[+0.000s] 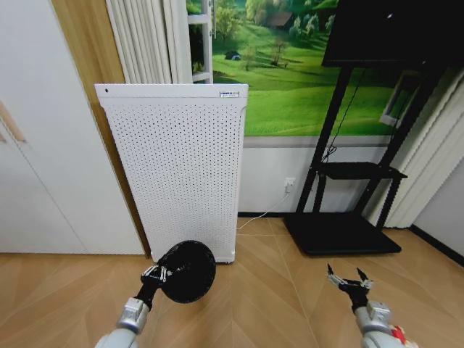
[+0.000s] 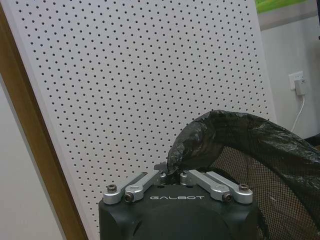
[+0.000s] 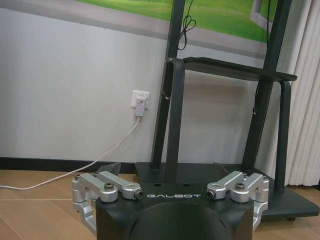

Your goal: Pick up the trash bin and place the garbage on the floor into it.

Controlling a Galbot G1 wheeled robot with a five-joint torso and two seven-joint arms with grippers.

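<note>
The trash bin is a small black round bin lined with a black bag, held up off the floor in front of the white perforated appliance. My left gripper is shut on its rim; in the left wrist view the fingers pinch the bag-covered rim of the trash bin. My right gripper hangs open at the lower right with nothing between its fingers, and in the right wrist view the right gripper faces the stand's base. The garbage is partly in view beside my right arm.
A tall white perforated appliance stands against the wall right behind the bin. A black TV stand with a wide base plate sits at the right. A white cable runs from a wall socket. Wooden floor lies in front.
</note>
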